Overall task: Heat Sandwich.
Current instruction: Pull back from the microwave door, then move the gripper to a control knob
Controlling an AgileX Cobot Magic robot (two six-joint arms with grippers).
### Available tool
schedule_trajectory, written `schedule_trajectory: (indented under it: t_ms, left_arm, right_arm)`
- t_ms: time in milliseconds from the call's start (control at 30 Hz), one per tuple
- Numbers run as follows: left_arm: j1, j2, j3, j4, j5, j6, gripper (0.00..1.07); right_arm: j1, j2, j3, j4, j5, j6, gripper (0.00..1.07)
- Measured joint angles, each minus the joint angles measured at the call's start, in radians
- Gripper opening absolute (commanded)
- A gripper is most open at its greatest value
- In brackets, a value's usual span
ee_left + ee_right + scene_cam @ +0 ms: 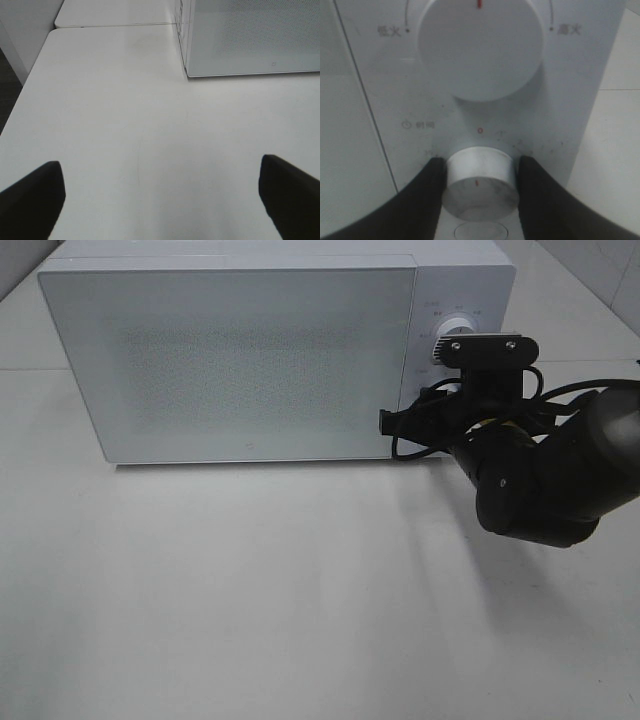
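Right gripper (481, 162): clasped on timer knob (479, 181) of microwave (250, 360), apparently to set heating. Left gripper (160, 165): released, idle above tabletop (125, 125).

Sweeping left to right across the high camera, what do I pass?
Microwave door → upper dial → right arm. The right gripper on the timer knob overlaps the panel, so I left it out.

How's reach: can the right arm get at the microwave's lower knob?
Likely yes: the right pincer sits around the lower knob, fingers seemingly against both its sides, nothing in the way.
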Motion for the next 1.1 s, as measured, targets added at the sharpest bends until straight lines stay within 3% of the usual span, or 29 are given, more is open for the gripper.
schedule_trajectory:
  t_ms: [33,133,1100]
  left_arm:
    - [0.000,0.000,0.000,0.000,0.000,0.000,1.00]
    - [0.000,0.000,0.000,0.000,0.000,0.000,1.00]
    - [0.000,0.000,0.000,0.000,0.000,0.000,1.00]
  right_arm:
    - [0.000,0.000,0.000,0.000,0.000,0.000,0.14]
    - [0.000,0.000,0.000,0.000,0.000,0.000,0.10]
    - [0.000,0.000,0.000,0.000,-0.002,0.097,0.12]
